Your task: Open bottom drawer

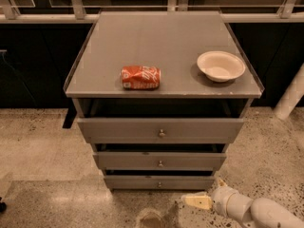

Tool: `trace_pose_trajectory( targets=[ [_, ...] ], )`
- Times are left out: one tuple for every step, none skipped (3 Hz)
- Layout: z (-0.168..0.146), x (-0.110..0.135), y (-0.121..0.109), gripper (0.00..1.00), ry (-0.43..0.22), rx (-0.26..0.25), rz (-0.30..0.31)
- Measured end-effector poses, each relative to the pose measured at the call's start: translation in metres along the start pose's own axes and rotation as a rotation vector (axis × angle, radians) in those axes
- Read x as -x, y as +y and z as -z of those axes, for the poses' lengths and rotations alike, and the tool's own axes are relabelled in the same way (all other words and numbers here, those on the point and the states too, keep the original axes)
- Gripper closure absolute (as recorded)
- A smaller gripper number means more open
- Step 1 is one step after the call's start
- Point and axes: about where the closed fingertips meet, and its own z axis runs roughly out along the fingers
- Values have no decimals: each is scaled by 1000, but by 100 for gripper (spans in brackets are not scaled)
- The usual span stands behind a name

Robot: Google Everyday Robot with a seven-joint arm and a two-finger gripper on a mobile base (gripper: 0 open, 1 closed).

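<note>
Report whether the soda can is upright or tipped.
Tipped: the can lies on its side, crumpled. The gripper is near the floor, by the right end of the bottom drawer.

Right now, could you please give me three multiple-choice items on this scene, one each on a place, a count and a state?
1. Where is the pincer? A) on the cabinet top B) low by the floor, before the bottom drawer's right end C) in the bowl
2. How many drawer fronts are there? A) two B) three C) five
3. How does the orange can rest? A) upright B) on its side C) upside down
Answers: 1 B, it hangs low beside that drawer, off its knob. 2 B, three grey fronts are stacked. 3 B, it lies sideways on the cabinet top, apart from the bowl.
</note>
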Motion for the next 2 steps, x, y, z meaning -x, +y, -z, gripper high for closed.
trace_pose_trajectory(
  targets=[
    [-4,-2,-1,17,-3,4,-9],
    [-4,-2,-1,41,-3,5,-9]
  ],
)
